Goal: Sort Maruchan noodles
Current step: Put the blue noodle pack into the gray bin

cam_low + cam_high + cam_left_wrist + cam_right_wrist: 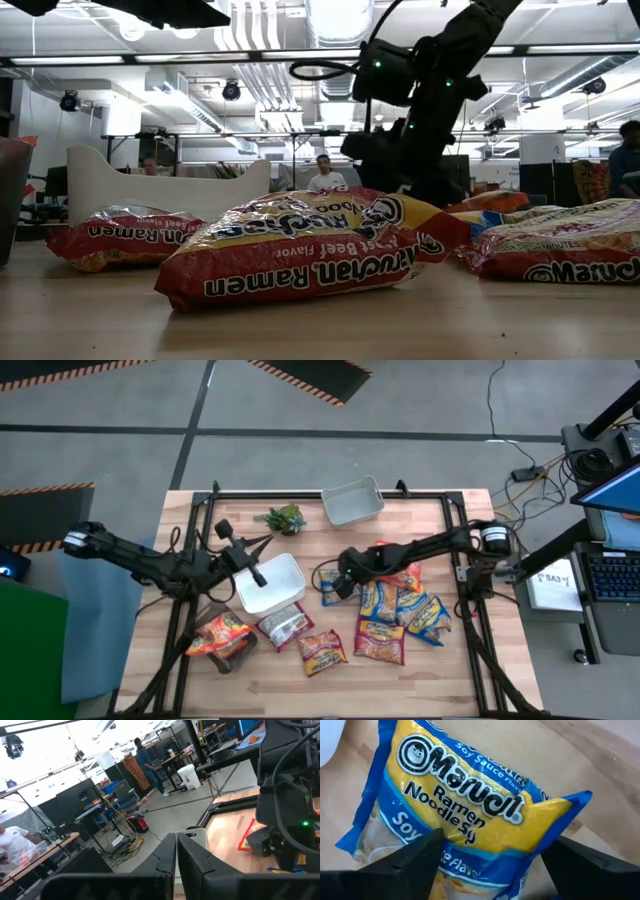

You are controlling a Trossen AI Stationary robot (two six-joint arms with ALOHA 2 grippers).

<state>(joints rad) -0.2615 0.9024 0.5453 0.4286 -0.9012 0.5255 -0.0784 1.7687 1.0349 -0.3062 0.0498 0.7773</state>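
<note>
Maruchan packets lie flat on the wooden table. In the high view, orange-red ones [222, 632] [322, 650] and a dark red one [285, 625] lie near the front, and a pile of several [400, 610] lies at the right. My right gripper [335, 580] [500, 865] is open and points down over a blue-yellow soy sauce packet [470, 805] [330, 588] at the pile's left edge, one finger on either side of it. My left gripper [262, 543] [176, 851] is shut and empty, hovering over the white tub [270, 582]. My right gripper comes from above at the blue-yellow packet, with one finger [415, 855] and the other finger [585, 857] standing across its width near one end [485, 862]. I cannot tell whether they touch it. The packet lies on the table.
A grey tub [352, 502] and a small green plant [283, 518] stand near the table's far edge. A black frame [455, 510] runs around the table. In the low view a red beef packet [300, 250] lies close in front, and people show in the room behind.
</note>
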